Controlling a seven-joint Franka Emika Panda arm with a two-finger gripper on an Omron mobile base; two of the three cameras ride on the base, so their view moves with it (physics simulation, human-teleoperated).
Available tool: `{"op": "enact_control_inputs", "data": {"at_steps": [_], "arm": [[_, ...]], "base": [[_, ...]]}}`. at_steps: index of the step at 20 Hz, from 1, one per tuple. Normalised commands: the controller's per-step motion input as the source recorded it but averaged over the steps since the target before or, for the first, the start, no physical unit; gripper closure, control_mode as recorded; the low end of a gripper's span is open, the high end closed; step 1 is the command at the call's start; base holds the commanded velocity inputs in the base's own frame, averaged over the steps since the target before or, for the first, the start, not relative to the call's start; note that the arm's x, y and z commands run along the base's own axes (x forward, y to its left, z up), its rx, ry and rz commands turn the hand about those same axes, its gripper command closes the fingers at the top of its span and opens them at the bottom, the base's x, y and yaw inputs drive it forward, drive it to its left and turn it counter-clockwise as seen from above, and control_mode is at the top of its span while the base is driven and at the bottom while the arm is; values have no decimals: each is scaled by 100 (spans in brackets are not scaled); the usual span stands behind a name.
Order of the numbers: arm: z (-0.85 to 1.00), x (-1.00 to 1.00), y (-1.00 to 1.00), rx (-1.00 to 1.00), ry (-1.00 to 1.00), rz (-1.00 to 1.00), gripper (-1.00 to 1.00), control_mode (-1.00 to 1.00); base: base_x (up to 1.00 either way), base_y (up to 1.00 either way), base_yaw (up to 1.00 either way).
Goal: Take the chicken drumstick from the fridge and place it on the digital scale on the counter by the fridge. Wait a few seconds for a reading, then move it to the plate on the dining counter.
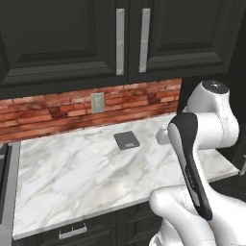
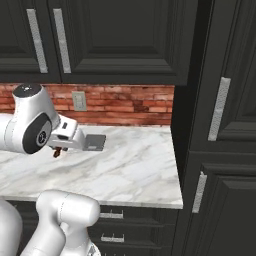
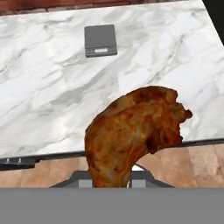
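the tool [image 2: 57,150] grips a chicken drumstick [image 3: 133,133] above the marble surface [image 3: 52,100]; a dark scale [image 3: 100,40] lies flat ahead of it, well apart.

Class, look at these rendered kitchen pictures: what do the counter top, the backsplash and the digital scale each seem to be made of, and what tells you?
Counter: looks like polished white marble, going by its grey veins.
Backsplash: seemingly matte red brick, with visible mortar lines.
Digital scale: probably dark-grey plastic or metal; a flat, even, matte slab, so the material stays open.
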Motion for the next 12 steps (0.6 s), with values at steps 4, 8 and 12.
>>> {"op": "enact_control_inputs", "data": {"at_steps": [4,8,12], "arm": [[-68,45,44,0,0,0,100,-100],[-81,46,17,0,0,0,100,-100],[-25,28,-24,0,3,0,100,-100]], "base": [[0,0,0],[0,0,0],[0,0,0]]}}
